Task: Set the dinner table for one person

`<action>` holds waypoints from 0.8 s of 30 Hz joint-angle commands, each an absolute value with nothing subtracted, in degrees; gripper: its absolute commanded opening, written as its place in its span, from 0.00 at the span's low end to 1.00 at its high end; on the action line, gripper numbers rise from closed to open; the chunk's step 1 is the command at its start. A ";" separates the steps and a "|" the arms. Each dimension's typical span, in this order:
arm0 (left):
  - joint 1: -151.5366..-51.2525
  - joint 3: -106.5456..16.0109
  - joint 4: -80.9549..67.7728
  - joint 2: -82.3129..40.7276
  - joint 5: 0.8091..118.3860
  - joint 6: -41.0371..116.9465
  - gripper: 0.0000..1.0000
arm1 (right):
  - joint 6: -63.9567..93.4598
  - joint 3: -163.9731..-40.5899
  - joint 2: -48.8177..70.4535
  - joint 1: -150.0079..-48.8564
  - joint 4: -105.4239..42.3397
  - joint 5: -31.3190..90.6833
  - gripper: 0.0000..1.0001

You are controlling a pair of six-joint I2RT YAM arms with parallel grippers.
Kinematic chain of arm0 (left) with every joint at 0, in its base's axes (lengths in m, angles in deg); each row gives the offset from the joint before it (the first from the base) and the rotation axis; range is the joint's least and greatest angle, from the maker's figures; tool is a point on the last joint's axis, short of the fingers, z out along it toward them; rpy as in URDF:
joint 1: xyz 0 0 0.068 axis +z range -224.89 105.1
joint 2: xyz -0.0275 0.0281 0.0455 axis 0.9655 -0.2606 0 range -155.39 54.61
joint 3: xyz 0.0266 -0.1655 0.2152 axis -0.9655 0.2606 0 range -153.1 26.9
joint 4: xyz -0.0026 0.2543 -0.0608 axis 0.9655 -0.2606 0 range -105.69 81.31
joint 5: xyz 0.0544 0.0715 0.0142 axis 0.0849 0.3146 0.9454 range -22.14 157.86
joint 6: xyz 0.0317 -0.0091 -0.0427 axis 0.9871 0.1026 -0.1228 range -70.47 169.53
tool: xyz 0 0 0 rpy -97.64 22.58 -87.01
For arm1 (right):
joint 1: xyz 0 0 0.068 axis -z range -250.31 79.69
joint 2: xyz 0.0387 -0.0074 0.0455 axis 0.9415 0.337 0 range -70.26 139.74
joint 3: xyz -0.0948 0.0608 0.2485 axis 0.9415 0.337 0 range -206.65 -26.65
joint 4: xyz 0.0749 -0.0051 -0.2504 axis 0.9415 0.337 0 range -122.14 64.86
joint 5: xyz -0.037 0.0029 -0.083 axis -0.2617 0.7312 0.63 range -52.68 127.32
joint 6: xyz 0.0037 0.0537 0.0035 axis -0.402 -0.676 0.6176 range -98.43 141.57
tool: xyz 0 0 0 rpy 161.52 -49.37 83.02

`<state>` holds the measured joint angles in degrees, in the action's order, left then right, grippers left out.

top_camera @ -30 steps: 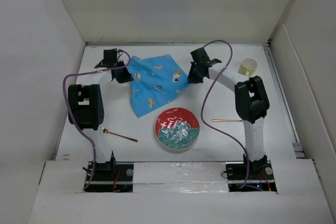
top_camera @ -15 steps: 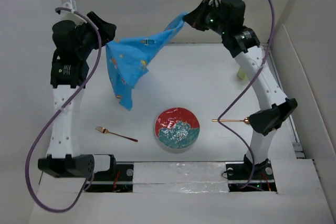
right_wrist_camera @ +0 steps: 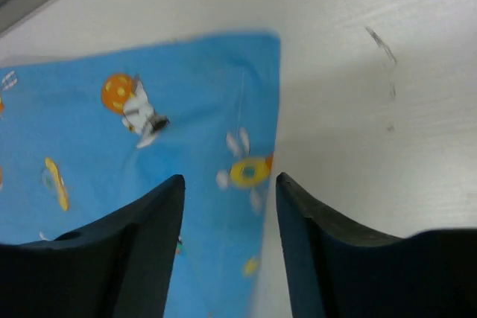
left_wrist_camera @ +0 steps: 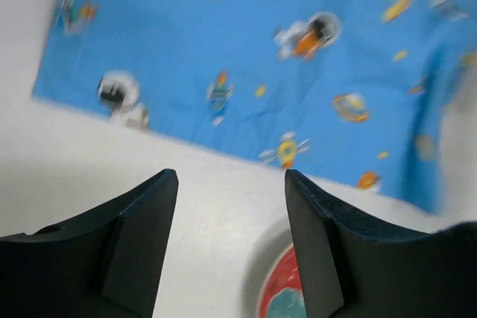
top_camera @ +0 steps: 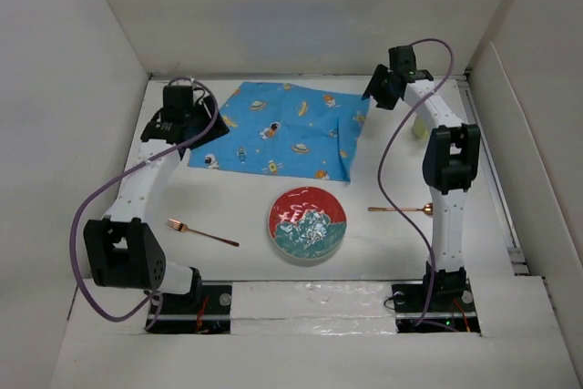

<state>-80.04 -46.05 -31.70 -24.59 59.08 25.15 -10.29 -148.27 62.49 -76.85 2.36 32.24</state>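
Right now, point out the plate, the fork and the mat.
plate [top_camera: 307,225], top view, centre of its painted face.
fork [top_camera: 208,235], top view, middle of the handle.
mat [top_camera: 278,134], top view, middle of the spread blue cloth.

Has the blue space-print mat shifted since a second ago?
Yes. The mat was bunched with a corner near the red plate; now it lies spread out, wider left and right, behind the plate.
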 commanded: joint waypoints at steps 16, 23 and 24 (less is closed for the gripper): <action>-73.50 -33.92 -25.22 -35.38 75.59 17.63 0.48 | -8.75 -91.28 14.39 -86.92 -13.24 41.46 0.03; -69.18 -37.78 -24.34 -44.51 75.50 17.98 0.52 | -10.07 -83.52 10.77 -86.92 -12.54 39.00 0.37; -69.18 -38.31 -24.08 -45.75 75.51 18.50 0.53 | -10.16 -82.64 11.21 -86.92 -12.71 38.38 0.39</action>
<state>-68.96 -34.75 -25.43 -43.91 74.23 18.40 -9.20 -84.32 12.83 -87.10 -9.83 39.69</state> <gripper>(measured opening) 0.524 0.363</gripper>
